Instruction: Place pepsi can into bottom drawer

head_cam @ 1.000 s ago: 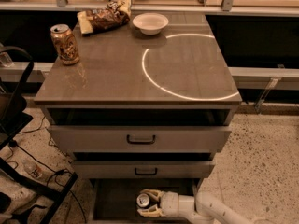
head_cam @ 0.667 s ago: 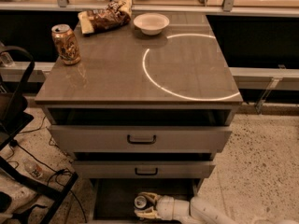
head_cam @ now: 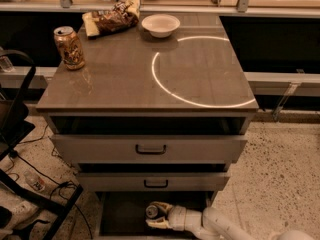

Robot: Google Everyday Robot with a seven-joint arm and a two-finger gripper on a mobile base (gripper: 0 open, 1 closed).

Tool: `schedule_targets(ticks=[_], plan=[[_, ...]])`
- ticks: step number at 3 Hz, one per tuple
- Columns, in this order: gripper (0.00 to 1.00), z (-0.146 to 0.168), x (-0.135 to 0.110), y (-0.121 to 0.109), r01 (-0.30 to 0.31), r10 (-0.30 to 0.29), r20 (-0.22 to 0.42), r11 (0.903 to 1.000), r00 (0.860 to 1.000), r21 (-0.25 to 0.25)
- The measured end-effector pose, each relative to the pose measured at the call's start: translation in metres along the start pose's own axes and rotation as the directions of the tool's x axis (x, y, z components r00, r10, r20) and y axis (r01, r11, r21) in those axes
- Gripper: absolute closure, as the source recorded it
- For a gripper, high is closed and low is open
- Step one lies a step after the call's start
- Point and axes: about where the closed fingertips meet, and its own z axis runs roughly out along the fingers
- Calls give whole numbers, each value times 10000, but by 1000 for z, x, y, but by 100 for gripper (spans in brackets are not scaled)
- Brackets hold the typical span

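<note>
The gripper (head_cam: 156, 215) reaches low into the open bottom drawer (head_cam: 120, 220) from the right. Its fingers pinch the can (head_cam: 152, 212) from either side, which keeps it upright, silver top up, over the dark floor near the drawer's middle. The middle drawer (head_cam: 155, 182) overhangs just above, so headroom looks scant and the arm (head_cam: 220, 225) would best back out low and rightward; bare floor lies open to the can's left.

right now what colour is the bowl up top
The small round bowl is white, camera view; the tool is down in the deep grey bottom drawer.
</note>
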Motion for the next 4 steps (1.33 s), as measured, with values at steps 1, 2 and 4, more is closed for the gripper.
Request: schedule_targets(ticks=[1,2,4], plan=[[100,0,-3,-22,608,-620,-372,9976,9974,-319],[100,14,-3,-21,844,-880,-412,9930,9953,-823],[97,47,2,0,1025,-1114,-449,9806,9928,-1671]])
